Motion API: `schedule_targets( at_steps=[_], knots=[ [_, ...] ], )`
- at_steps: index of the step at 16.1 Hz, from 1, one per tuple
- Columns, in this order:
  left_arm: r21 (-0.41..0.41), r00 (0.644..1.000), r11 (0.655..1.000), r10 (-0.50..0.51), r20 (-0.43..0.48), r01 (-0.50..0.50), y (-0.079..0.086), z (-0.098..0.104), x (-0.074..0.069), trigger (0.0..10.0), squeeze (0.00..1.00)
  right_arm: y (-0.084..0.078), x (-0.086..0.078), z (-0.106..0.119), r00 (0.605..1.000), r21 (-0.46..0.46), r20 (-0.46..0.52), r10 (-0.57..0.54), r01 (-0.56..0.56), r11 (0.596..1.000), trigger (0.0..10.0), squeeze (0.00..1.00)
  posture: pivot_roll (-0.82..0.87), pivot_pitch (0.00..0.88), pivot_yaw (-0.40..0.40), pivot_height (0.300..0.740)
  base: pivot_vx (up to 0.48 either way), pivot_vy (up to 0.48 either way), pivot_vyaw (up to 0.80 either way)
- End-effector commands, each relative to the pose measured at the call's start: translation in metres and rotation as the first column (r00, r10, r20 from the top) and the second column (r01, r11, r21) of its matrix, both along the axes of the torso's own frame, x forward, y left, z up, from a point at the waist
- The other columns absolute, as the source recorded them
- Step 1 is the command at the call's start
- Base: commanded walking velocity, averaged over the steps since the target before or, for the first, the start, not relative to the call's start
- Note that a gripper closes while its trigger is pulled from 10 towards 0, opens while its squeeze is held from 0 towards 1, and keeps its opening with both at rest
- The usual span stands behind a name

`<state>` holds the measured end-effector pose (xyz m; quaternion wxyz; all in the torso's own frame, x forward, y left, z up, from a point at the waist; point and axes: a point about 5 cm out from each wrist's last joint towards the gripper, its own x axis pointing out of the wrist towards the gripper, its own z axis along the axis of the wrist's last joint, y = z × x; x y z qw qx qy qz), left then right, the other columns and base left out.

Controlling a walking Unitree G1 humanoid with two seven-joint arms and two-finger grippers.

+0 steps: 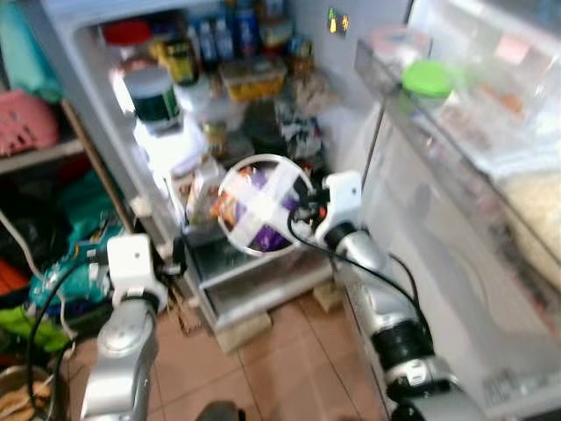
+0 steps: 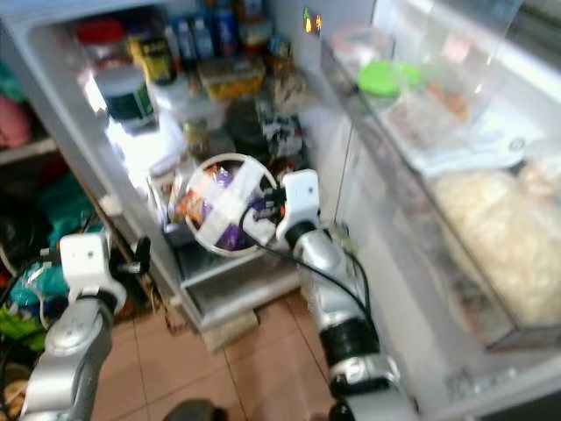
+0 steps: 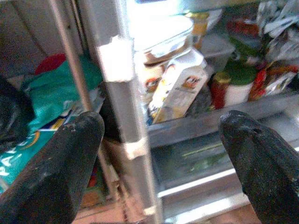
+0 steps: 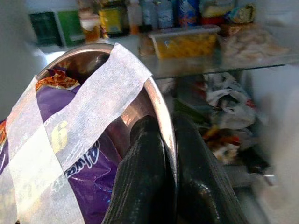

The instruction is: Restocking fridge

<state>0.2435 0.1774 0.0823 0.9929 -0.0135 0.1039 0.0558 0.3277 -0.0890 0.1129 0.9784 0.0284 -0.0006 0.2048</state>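
Your right claw (image 4: pixel 161 154) pinches the rim of the taped steel bowl (image 1: pixel 263 206): rigid, probably slippery, light snack load; grip the rim firmly. Left claw (image 3: pixel 163 154) hangs released.

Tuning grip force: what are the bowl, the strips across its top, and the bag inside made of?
Bowl: looks like metal, shiny finish; thin bright rim, which the right pincer clamps.
Strips: translucent whitish tape, matte with a faint weave; the bag's colour shows through. Possibly cloth or paper tape.
Bag: glossy printed plastic film, purple with orange; crinkled, with sheen.
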Motion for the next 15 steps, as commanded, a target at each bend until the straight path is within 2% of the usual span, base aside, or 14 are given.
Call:
schedule_targets(
  at_steps=[1,6,15],
  knots=[
    [0.009,1.000,1.000,0.003,-0.018,-0.003,0.0019,-0.0025,-0.0033,10.0,0.00,-0.0002,0.0018,0.0071,0.999,0.007,0.032,-0.009,0.009,1.000,10.0,0.00,0.11,0.000,0.029,0.740,0.000,0.000,0.80],
    [0.005,1.000,1.000,-0.006,-0.014,0.006,0.0004,-0.0026,-0.0021,10.0,0.00,0.0026,0.0028,0.0070,1.000,0.005,0.028,-0.002,0.002,1.000,10.0,0.00,0.11,0.000,0.027,0.740,0.000,0.000,0.60],
    [0.006,1.000,1.000,-0.006,-0.011,0.006,0.0003,-0.0030,-0.0015,10.0,0.00,0.0050,0.0051,0.0084,1.000,0.017,0.029,-0.008,0.008,1.000,10.0,0.00,0.11,0.000,0.022,0.740,0.378,0.000,0.05]
  ],
)
